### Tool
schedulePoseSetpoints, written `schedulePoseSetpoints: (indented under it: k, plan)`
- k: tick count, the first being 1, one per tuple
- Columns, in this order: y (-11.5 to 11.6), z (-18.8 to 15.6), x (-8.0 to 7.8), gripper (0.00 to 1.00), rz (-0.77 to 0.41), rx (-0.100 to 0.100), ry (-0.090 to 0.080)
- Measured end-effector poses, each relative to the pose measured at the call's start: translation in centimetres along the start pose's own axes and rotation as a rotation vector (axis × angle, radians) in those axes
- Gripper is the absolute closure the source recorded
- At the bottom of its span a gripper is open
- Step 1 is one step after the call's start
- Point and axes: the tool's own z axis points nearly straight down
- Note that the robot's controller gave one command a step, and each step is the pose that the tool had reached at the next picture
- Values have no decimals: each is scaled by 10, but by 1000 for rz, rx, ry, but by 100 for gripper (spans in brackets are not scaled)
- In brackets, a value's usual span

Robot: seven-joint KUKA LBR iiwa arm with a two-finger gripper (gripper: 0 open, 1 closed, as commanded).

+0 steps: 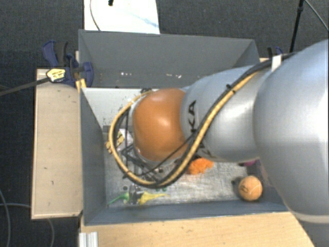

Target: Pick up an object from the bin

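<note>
The big grey arm (288,112) reaches down into the grey bin (164,55). Its claw (134,188) sits low under the round orange cover (157,122), and I cannot tell if it is spread or pressed together. Just beside the claw, at the front left of the bin floor, lies a small yellow and green thing (146,195). It looks thin, light and maybe bendy, so pinching across its middle seems best. An orange lump (199,165) and a tan ball (250,188) lie further right. The ball would likely roll.
</note>
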Motion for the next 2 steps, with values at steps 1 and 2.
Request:
schedulePoseSetpoints:
  k: [1,2]
  plan:
    - [-7,66,-4,0,-206,-3,-16]
    - [0,70,0,100,166,2,-1]
